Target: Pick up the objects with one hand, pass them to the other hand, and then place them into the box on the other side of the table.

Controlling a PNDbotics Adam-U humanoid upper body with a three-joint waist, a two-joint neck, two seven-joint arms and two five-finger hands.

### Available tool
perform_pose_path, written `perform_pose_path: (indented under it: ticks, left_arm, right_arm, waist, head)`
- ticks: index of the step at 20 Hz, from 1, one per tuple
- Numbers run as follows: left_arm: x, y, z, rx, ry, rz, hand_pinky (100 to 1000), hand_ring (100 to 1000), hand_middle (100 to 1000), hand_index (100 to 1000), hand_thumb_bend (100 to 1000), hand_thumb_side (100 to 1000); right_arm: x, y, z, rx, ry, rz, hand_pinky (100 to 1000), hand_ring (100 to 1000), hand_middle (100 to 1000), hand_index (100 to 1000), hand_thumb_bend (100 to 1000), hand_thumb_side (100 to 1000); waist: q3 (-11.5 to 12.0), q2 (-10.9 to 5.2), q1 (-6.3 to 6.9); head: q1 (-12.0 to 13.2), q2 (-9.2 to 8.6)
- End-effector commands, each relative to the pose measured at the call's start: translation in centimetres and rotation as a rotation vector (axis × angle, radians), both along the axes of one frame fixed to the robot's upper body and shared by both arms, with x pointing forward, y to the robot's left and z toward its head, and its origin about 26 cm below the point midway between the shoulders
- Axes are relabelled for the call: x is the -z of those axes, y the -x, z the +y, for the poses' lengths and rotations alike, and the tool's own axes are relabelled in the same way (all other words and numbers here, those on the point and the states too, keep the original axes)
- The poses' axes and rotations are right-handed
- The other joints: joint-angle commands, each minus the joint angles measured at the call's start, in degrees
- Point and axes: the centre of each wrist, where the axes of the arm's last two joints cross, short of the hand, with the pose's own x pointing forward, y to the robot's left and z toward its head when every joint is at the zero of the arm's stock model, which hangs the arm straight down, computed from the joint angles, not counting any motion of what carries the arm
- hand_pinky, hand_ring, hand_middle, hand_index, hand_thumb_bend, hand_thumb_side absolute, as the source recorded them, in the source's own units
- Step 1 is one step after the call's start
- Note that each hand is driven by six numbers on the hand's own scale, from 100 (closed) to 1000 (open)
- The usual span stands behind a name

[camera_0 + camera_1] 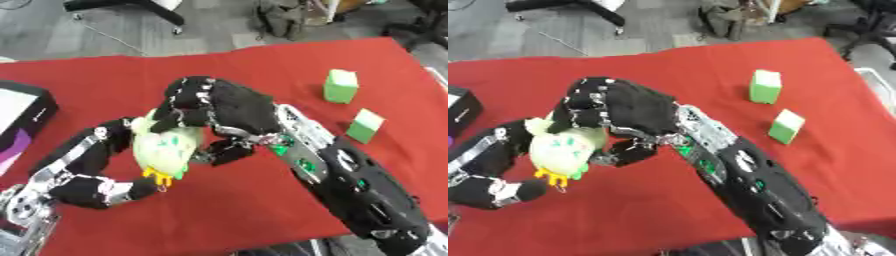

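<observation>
The toy (pixel 164 147), a pale yellow-green soft thing with orange feet at its lower end, hangs above the red worktop (pixel 105 85) at mid-left, held in the right hand. Its long axis runs roughly top to bottom in the view, head up under the right hand, feet down toward the left.

The right hand (pixel 214 107) comes over it from the right and above, fingers curled down around the toy's upper part, with the thumb seeming to close on its right flank. The left hand (pixel 109 190) reaches in from the lower left; it curves around the toy's left side and underneath, near the orange feet. It is still open around the toy, so the right hand carries the weight.

So this is the handover, and the toy is in the right hand's fingers, at the left hand's open fingertips. The box (pixel 22 117), black with a white and purple face, sits at the left edge of the worktop, on the left arm's side and well apart from the right hand. By that layout the left hand is the nearer one to carry the toy there, once the right lets go.

Two green blocks (pixel 341 86) (pixel 365 126) stand on the right, untouched.
</observation>
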Motion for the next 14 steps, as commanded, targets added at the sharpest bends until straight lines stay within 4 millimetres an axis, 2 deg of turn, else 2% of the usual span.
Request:
perform_pose_path:
  ticks: [1, 8, 9, 14]
  left_arm:
    - [-1.14, 0.15, -0.28, 0.042, 0.035, -0.033, 909, 737, 663, 815, 726, 437]
    - [-1.17, 0.05, -0.52, 0.019, 0.082, 0.005, 901, 718, 641, 806, 722, 461]
    - [-1.09, -0.03, -0.46, 0.011, 0.084, 0.015, 887, 693, 612, 791, 713, 478]
    - [-1.42, 0.00, -0.86, -0.036, 0.075, 0.068, 877, 669, 588, 775, 696, 478]
  right_arm:
    - [-0.08, -0.28, 0.07, 0.010, 0.015, -0.022, 718, 607, 449, 554, 167, 100]
    - [0.29, -0.26, 0.26, 0.007, 0.020, -0.037, 711, 606, 450, 554, 170, 100]
    - [0.21, -0.22, 0.31, 0.004, 0.023, -0.044, 680, 605, 458, 558, 187, 100]
    - [-0.57, 0.22, 0.51, -0.007, 0.037, -0.112, 637, 605, 468, 564, 216, 100]
  waist:
    - [-0.07, -0.42, 0.18]
    - [-0.11, -0.39, 0.19]
    - [-0.11, -0.42, 0.18]
    - [-0.23, -0.50, 0.24]
  head:
    - [0.16, -0.15]
    - [0.22, -0.15]
    - [0.21, -0.15]
    - [0.31, -0.15]
